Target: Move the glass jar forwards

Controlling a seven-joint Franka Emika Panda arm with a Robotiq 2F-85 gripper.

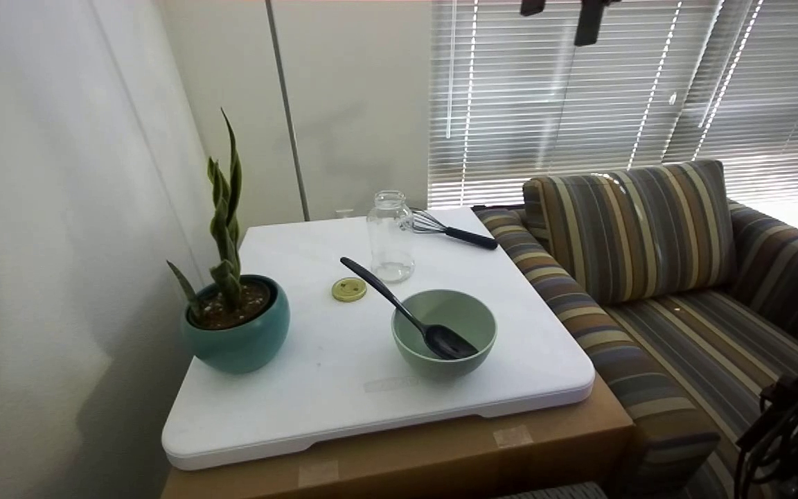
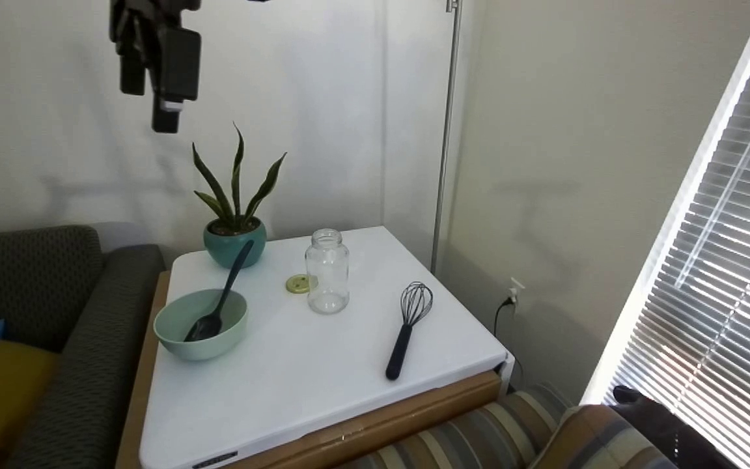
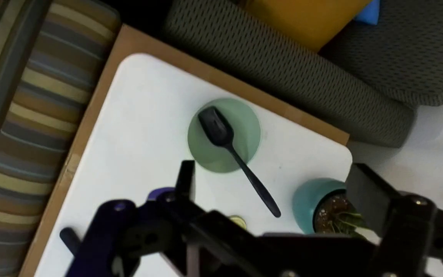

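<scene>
Glass jar (image 2: pixel 327 277) stands upright, well below the spread gripper (image 3: pixel 274 171).

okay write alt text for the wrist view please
An open black gripper hangs over a white tabletop, where a long-handled black spoon rests in a round pale-green bowl. At right, the gripper partly hides a rounded teal plant pot; at left is a striped fabric armchair.

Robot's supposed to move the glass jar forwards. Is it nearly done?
Done: I can't tell; the glass jar stands upright on the white table, but no finish spot shows.
In hand: nothing; the pincer is open and empty, away from the jar.
Left, probably: grip the jar, move it forwards, let go.
</scene>
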